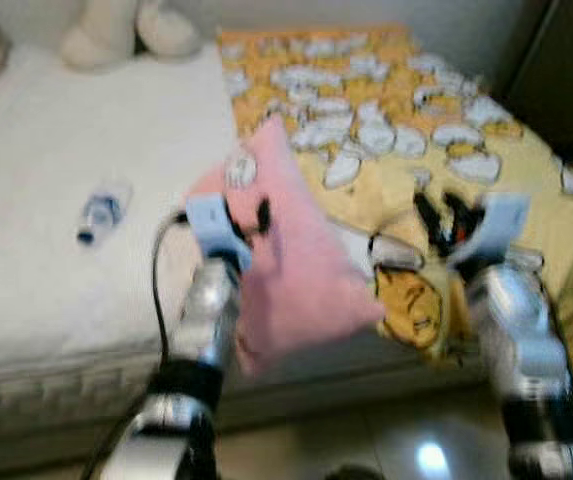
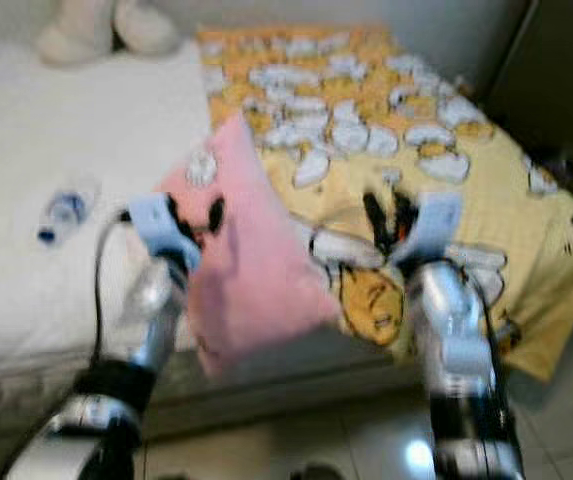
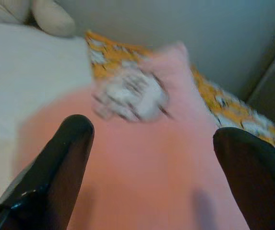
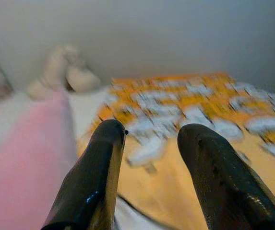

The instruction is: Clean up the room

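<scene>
A pink pillow (image 1: 296,270) with a white cartoon patch lies tilted at the bed's front edge, half on the yellow patterned blanket (image 1: 386,120). My left gripper (image 1: 246,215) is open above the pillow, and in the left wrist view its fingers (image 3: 65,158) spread wide before the pink cloth (image 3: 142,182). My right gripper (image 1: 444,215) is open above the yellow blanket, to the right of the pillow, with nothing between its fingers (image 4: 103,163). A small water bottle (image 1: 99,213) lies on the white sheet (image 1: 66,130) at the left.
A pale plush toy (image 1: 126,30) sits at the head of the bed by the wall. Dark furniture (image 1: 566,70) stands at the right beyond the bed. Shiny tiled floor (image 1: 366,440) runs along the bed's front edge under my arms.
</scene>
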Motion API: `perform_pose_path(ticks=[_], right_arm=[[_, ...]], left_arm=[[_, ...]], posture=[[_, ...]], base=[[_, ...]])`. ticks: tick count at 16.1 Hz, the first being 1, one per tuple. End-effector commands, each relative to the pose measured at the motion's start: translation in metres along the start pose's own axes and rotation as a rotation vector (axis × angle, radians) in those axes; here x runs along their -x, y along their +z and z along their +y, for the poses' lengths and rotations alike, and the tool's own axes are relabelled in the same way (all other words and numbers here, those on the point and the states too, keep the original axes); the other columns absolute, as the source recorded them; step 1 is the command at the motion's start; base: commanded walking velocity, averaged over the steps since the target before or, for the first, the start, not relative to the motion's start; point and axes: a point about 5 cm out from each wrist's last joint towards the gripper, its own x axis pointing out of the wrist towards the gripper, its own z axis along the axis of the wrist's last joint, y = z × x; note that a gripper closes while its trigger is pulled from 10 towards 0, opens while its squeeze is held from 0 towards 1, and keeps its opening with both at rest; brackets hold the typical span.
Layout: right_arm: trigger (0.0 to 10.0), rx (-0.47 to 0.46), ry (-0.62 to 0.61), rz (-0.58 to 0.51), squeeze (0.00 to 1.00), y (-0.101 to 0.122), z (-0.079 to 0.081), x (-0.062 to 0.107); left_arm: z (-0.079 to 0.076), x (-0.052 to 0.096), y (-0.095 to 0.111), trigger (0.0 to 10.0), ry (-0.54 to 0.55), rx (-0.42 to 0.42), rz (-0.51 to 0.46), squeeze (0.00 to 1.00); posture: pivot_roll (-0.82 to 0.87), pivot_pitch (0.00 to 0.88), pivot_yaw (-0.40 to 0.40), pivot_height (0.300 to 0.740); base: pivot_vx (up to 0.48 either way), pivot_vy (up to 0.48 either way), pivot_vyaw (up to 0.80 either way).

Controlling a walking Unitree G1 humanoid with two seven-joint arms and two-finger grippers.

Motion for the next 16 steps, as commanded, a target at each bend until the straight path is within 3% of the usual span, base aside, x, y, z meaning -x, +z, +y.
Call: perform_pose_path(ticks=[1, 2, 4, 7, 11, 14, 16], right_arm=[[10.0, -0.047, 0.05, -0.01, 0.0, 0.008, 0.007, -0.006], [10.0, -0.076, 0.085, -0.002, 0.0, 0.01, 0.01, -0.012], [10.0, -0.118, 0.149, 0.083, 0.0, -0.006, 0.015, -0.019], [10.0, -0.13, 0.104, 0.211, 0.0, -0.038, 0.009, -0.019], [10.0, -0.045, 0.025, 0.215, 0.0, -0.041, -0.013, -0.012], [10.0, -0.07, 0.023, 0.255, 0.0, -0.055, -0.017, -0.012], [10.0, -0.104, 0.056, 0.299, 0.0, -0.066, -0.01, -0.015]], left_arm=[[0.013, 0.0, -0.004, 10.0, 0.061, 0.026, 0.042, 0.0], [0.016, -0.002, -0.007, 10.0, 0.076, 0.044, 0.069, 0.0], [0.022, -0.003, -0.014, 10.0, 0.091, 0.067, 0.128, 0.0], [0.03, 0.002, -0.037, 10.0, 0.073, 0.163, 0.268, 0.0], [0.028, -0.003, -0.033, 10.0, 0.062, 0.247, 0.231, 0.0], [0.023, -0.004, -0.04, 10.0, 0.095, 0.271, 0.257, 0.0], [0.017, -0.004, -0.046, 10.0, 0.118, 0.313, 0.282, 0.0]], posture=[[-0.13, 0.0, -0.011, 0.719], [-0.13, 0.0, -0.014, 0.719], [-0.14, 0.0, -0.02, 0.719], [-0.12, 0.0, -0.045, 0.719], [-0.14, 0.022, -0.071, 0.719], [-0.15, 0.081, -0.09, 0.719], [-0.16, 0.14, -0.098, 0.719]], base=[[0.0, 0.0, 0.0], [0.0, 0.0, 0.0], [0.0, 0.0, 0.0], [0.0, 0.0, 0.0], [0.0, 0.0, 0.0], [0.0, 0.0, 0.0], [0.0, 0.0, 0.0]])
